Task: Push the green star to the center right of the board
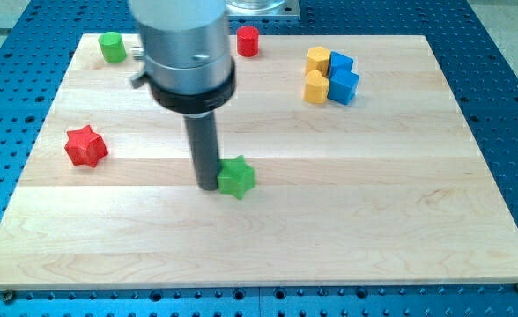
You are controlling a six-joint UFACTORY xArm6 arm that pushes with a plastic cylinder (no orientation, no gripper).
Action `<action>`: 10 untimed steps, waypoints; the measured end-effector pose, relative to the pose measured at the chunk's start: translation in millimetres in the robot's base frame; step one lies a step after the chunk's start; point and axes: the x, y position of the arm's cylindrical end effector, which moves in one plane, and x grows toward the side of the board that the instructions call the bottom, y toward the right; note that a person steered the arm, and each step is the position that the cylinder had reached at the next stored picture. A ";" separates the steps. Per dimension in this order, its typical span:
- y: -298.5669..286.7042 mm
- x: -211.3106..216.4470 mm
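My tip [208, 186] is sitting right against the view's left side of the green star [237, 177], holding nothing, just lining up behind it for shoving it rightward across the board [400, 202], near the middle.

Bright, even light falls from above onto the tabletop [400, 220], whose pale wood looks slightly washed out toward the view's top. Shadows are short and soft; the green star [237, 177] casts only a faint dark rim at its base. The large metal cylinder [184, 44] above the star shows mild sheen. Focus stays fairly sharp on the board, but the moving arm is blurred.
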 end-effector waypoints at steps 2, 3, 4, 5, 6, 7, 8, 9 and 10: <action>66.5 -1.7; 66.4 -1.7; 42.9 -1.7; 2.8 -1.7; -29.4 -1.7; -23.6 -1.7; 23.8 -2.1; 88.3 -2.4; 142.9 -2.4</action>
